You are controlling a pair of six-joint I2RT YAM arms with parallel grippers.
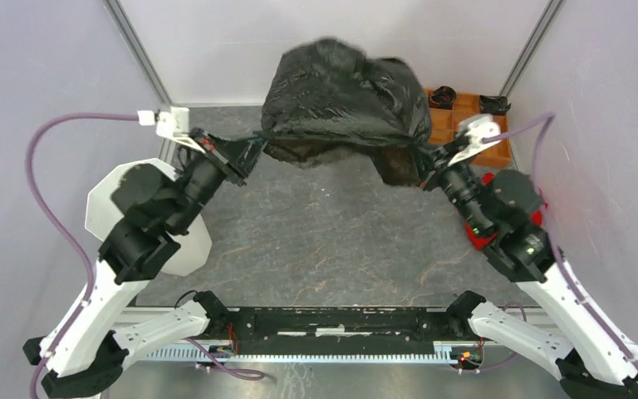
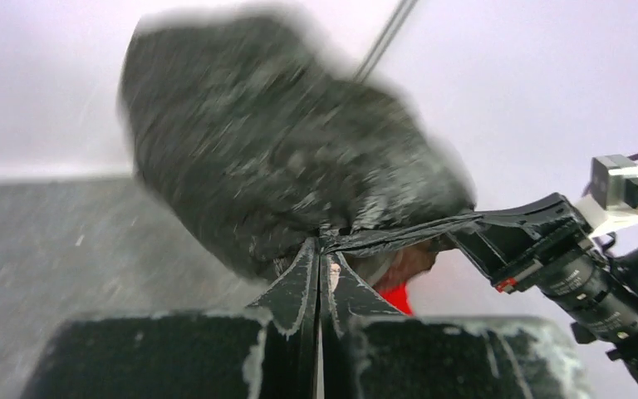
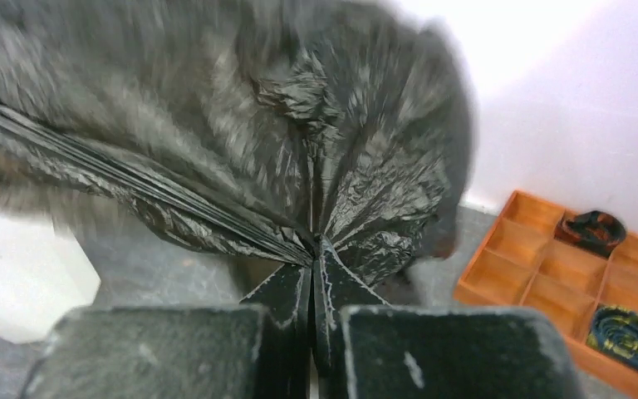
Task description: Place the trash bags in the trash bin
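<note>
A big wrinkly black trash bag (image 1: 345, 91) hangs blurred above the back of the table, stretched between both grippers. My left gripper (image 1: 255, 146) is shut on the bag's left edge, its tips (image 2: 320, 249) pinching the film. My right gripper (image 1: 426, 158) is shut on the right edge, with gathered folds running into its closed tips (image 3: 314, 249). The bag (image 2: 282, 158) fills a large part of the right wrist view and less of the left one. The white trash bin (image 1: 102, 199) stands at the left, partly hidden under my left arm, and shows as a white block (image 3: 25, 283) in the right wrist view.
An orange compartmented tray (image 1: 465, 116) with small dark items sits at the back right, close behind my right gripper, and appears again as the tray (image 3: 548, 266) in the right wrist view. A red cloth (image 1: 482, 239) lies under my right arm. White walls close in on three sides.
</note>
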